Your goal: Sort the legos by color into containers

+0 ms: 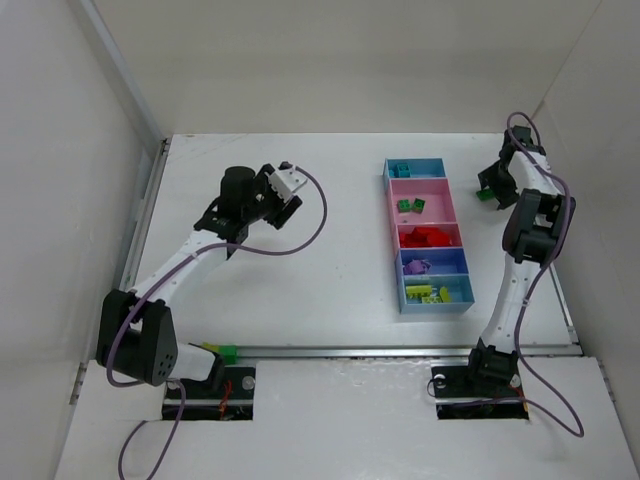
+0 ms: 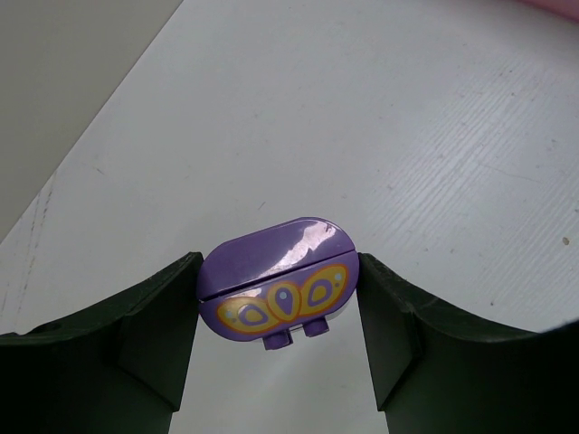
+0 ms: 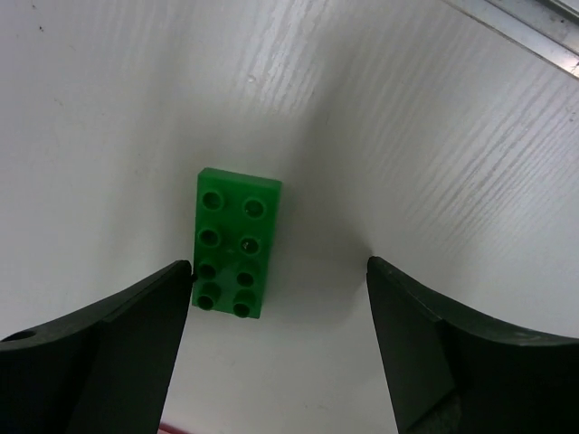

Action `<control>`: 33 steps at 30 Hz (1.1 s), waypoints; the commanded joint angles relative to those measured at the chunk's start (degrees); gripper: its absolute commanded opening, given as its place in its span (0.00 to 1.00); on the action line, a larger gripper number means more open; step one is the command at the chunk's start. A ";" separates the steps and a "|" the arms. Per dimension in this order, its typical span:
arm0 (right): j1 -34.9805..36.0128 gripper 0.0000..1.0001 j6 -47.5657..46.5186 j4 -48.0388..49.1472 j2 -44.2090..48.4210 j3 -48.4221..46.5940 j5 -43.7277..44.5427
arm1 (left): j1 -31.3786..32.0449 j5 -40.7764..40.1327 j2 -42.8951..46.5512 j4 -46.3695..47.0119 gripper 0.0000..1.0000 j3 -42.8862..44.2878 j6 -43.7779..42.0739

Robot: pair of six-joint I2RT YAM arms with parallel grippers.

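Left gripper: jaws closed partway onto a purple piece, an oval with a yellow butterfly print, pinched at its two ends and held above the table, left of the containers. Right gripper: jaws spread wide, gripping nothing. A green brick lies flat on the table between them, studs up, close against one finger; contact cannot be judged. This brick sits right of the strip's far end. The bins hold teal, green, red, purple and yellow-green bricks.
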State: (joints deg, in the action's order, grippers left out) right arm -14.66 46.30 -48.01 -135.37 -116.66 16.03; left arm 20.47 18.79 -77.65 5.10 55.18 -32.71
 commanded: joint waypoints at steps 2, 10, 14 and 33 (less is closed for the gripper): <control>-0.02 0.83 -0.95 -4.46 -1.91 -4.97 0.32 | -1.05 1.60 0.48 4.47 0.00 0.98 0.45; -0.02 0.61 -2.36 -9.30 -4.02 -8.85 -0.83 | -2.19 3.27 0.48 8.16 0.00 -0.16 0.45; -0.02 0.46 -3.76 -9.30 -4.02 -8.32 -1.35 | -3.33 3.89 0.48 8.78 0.00 -0.77 0.45; 2.87 0.00 -21.95 5.72 17.93 12.76 4.09 | -3.86 7.14 -0.04 8.61 0.00 -1.74 0.45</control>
State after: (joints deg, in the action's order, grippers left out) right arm -14.11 28.82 -49.52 -127.11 -106.13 17.76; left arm 16.78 23.42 -77.93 12.12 52.97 -32.73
